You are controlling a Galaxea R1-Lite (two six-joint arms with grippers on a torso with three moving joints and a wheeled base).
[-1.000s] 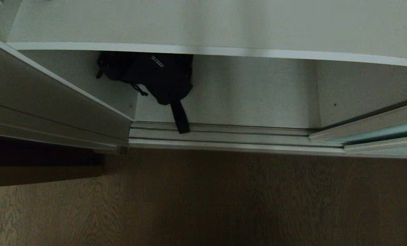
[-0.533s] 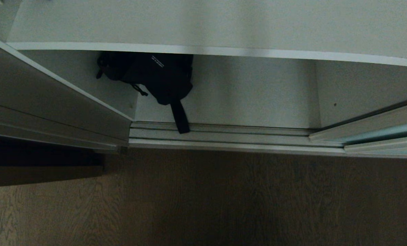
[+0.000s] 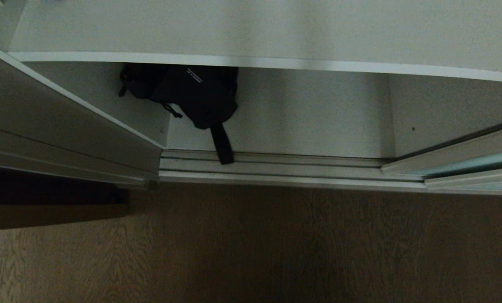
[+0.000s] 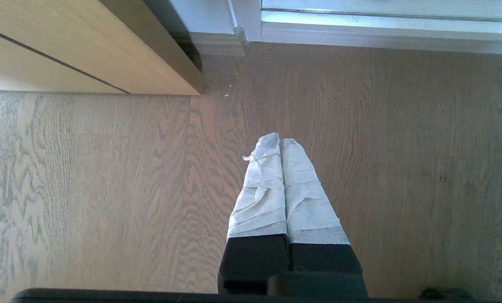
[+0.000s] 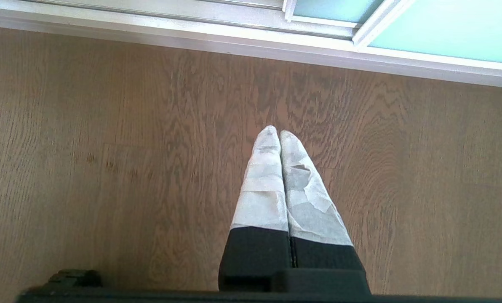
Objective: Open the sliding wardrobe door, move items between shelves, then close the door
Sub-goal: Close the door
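- Sliding wardrobe door (image 3: pixel 474 166) sits pushed to the right end of the floor track (image 3: pixel 276 166), leaving the wardrobe open.
- Black strappy bundle (image 3: pixel 192 94) lies at the back-left corner of the lowest shelf (image 3: pixel 310 122), under the upper shelf (image 3: pixel 251 29); 1 strap reaches onto the track.
- Left gripper (image 4: pixel 281 141) hangs over the wooden floor (image 4: pixel 86 189), fingers pressed together, empty.
- Right gripper (image 5: pixel 275 130) likewise, closed on nothing.

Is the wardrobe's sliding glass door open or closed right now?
Open. The sliding wardrobe door sits off to the right, so you can see inside to the black strappy bundle under a shelf.
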